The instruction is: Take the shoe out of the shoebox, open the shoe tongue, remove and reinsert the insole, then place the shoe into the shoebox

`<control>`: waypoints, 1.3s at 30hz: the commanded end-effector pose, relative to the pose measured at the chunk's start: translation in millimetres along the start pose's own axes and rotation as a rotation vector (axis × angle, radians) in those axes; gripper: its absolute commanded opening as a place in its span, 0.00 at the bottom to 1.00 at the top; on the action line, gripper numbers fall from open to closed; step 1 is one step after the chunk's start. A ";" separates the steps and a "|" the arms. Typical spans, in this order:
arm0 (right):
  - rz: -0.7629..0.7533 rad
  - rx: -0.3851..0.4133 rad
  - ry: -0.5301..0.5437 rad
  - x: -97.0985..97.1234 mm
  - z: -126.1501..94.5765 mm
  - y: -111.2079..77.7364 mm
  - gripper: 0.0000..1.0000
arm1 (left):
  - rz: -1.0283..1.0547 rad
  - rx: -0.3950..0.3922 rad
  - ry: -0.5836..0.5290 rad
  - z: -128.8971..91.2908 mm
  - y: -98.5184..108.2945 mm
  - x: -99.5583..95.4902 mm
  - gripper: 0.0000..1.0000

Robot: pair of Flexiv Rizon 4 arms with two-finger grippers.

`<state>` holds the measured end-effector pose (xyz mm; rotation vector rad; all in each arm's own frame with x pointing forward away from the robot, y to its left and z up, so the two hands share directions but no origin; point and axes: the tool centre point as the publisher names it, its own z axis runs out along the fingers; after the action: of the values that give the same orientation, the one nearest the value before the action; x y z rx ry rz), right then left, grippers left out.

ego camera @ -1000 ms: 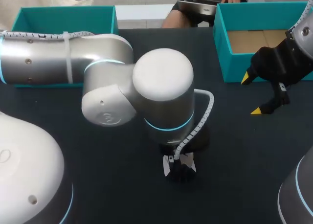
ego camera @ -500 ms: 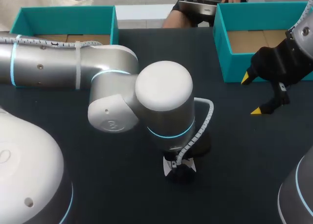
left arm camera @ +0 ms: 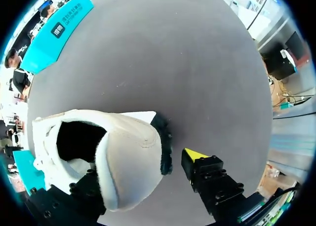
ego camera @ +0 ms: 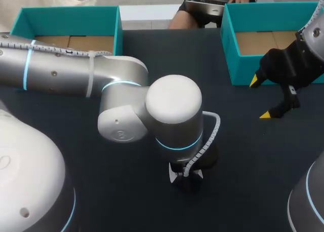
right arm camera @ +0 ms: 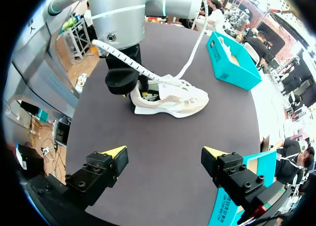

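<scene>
A white shoe [right arm camera: 173, 100] stands upright on the dark table, ahead of my right gripper [right arm camera: 164, 154], which is wide open and holds nothing. My left gripper [left arm camera: 143, 171] straddles the shoe's heel [left arm camera: 128, 162]. One yellow-tipped finger [left arm camera: 195, 155] stands just off the black heel tab with a narrow gap; the other finger's tip goes into the shoe's opening. In the head view my left wrist covers the shoe, and only small white bits [ego camera: 173, 177] show beside the left gripper [ego camera: 186, 175]. My right gripper [ego camera: 260, 98] hovers near the right teal shoebox [ego camera: 230, 49].
A second teal box [ego camera: 66, 16] stands at the table's far left corner. The right box shows a bare cardboard floor; the left one has a white shoe in it. My left arm's forearm crosses the table's left half. A person sits beyond the far edge, not touching the table.
My left arm has shifted slightly right and toward the table's near edge, and its fingers have narrowed around the shoe's heel. The right arm has not moved.
</scene>
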<state>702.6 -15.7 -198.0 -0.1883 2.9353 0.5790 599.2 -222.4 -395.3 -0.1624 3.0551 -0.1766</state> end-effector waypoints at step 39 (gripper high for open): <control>0.000 0.001 0.001 -0.8 1.4 0.0 1.00 | 0.347 -0.061 0.312 -239.9 51.6 -84.8 0.00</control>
<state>702.6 -15.7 -198.0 -0.1884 2.9353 0.5790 657.2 -143.9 -169.5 0.4312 3.3353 -0.0758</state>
